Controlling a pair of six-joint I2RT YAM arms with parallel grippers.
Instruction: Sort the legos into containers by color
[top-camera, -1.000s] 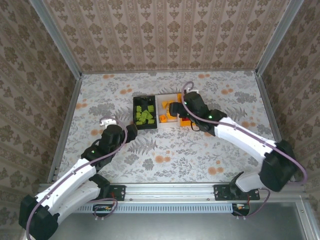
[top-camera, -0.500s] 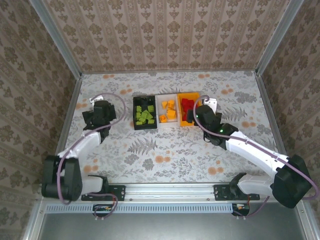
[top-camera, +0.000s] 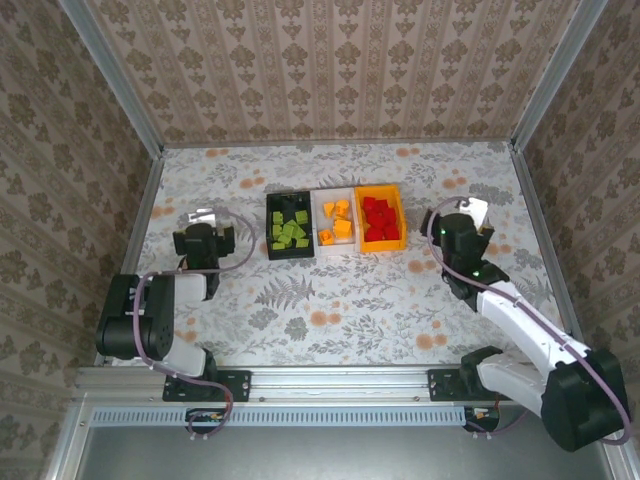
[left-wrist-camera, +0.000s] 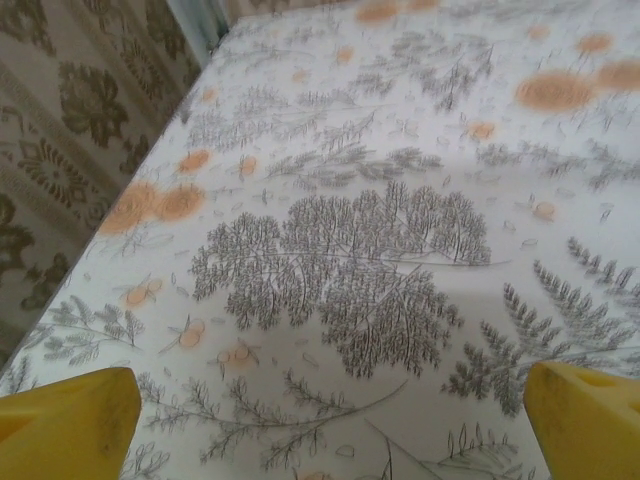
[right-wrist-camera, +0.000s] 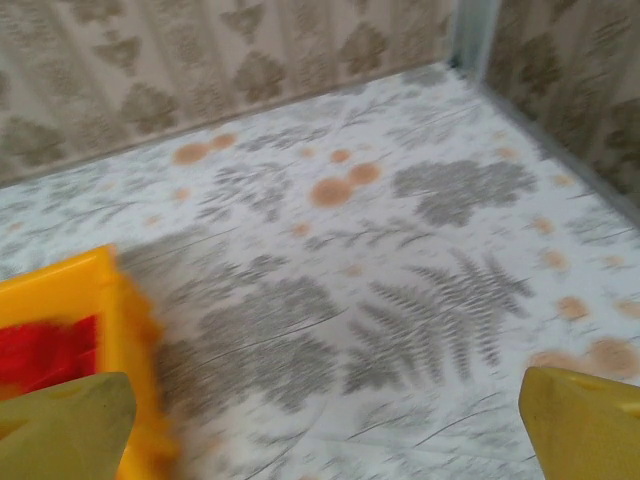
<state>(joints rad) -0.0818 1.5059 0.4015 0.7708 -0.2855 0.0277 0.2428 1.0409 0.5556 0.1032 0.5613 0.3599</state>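
Right arm (top-camera: 510, 310) retreated from containers (top-camera: 336, 192); both jaws wide, seemingly empty.

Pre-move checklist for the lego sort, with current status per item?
1. Only green legos in the black bin: ok.
2. Only orange-yellow legos in the white bin: ok.
3. Only red legos in the orange bin: ok.
4. Every lego visible from above sits inside a bin: ok.
5. The left gripper is open with nothing between its fingers: ok.
6. The right gripper is open, holds nothing and stands apart from the orange bin: ok.
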